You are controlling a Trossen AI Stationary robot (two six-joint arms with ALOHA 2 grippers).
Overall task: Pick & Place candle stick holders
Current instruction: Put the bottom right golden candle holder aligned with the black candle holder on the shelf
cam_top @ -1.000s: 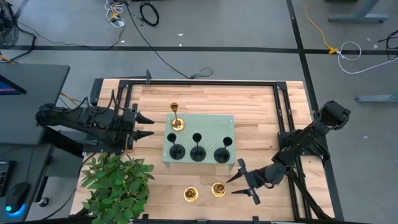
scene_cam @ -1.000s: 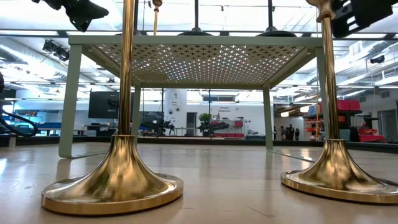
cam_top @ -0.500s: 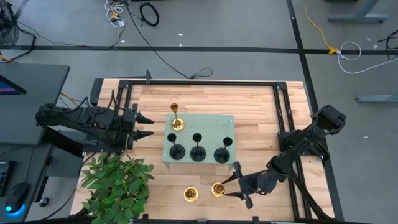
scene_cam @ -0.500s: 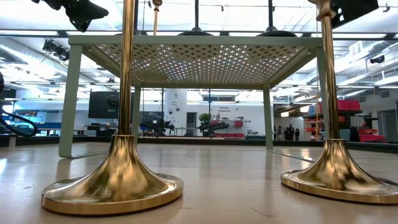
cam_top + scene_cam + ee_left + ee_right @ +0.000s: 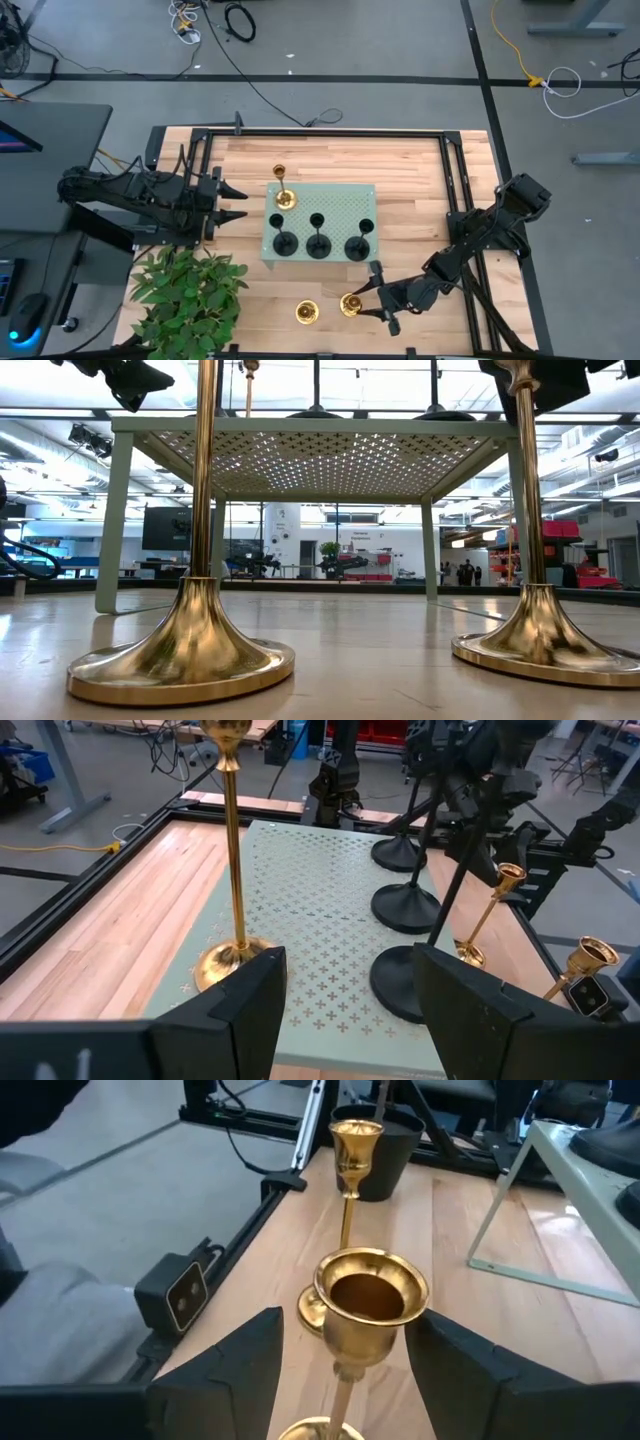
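The right gripper [image 5: 368, 297], fingers spread around the near-right gold holder [image 5: 371, 1302], could tip it if closing off-centre.

Left end effector [image 5: 345, 1010] fingers spread wide before pale green tray [image 5: 320, 935] carrying one gold holder [image 5: 232, 870] and three black holders [image 5: 425, 935]; two more gold holders [image 5: 485, 915] on worktop [image 5: 110, 910] beyond.

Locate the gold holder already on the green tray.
High view: the gold candle stick holder stands at the pale green tray's back-left corner, behind the leftmost black holder.
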